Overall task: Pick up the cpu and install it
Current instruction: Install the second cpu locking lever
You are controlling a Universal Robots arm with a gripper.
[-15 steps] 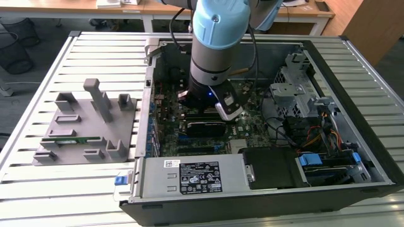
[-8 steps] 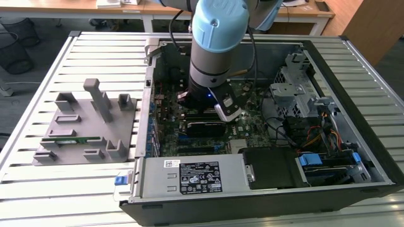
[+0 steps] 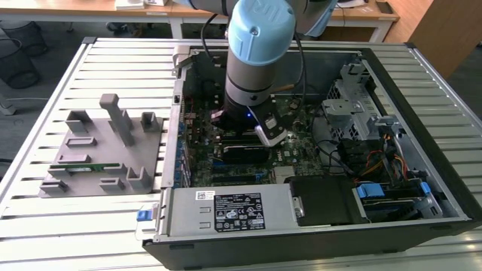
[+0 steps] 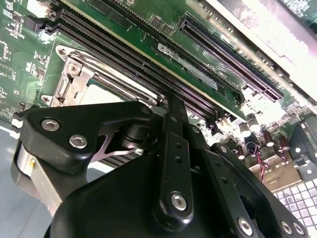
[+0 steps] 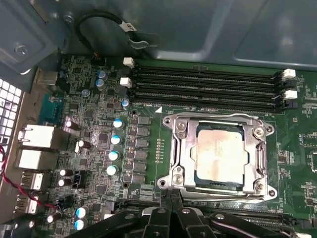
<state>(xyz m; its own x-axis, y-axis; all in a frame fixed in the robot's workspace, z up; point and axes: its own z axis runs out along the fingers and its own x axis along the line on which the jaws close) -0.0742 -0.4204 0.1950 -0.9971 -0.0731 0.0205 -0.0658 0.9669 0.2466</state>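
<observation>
The arm hangs low inside the open computer case, the gripper poised just beside the socket's edge, its fingers pressed together and holding nothing. The cpu sits flat in its metal socket frame on the green motherboard, silver top showing, with four empty black memory slots running alongside it.

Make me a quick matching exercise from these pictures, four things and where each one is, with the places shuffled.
Things:
1. cpu
2. claw
3. green memory stick
4. grey tray

Places:
A. on the slatted table, outside the case
B. lying in the grey tray
C. sitting in the motherboard socket
D. low over the motherboard, beside the socket

Pairs: 1-C, 2-D, 3-B, 4-A
</observation>
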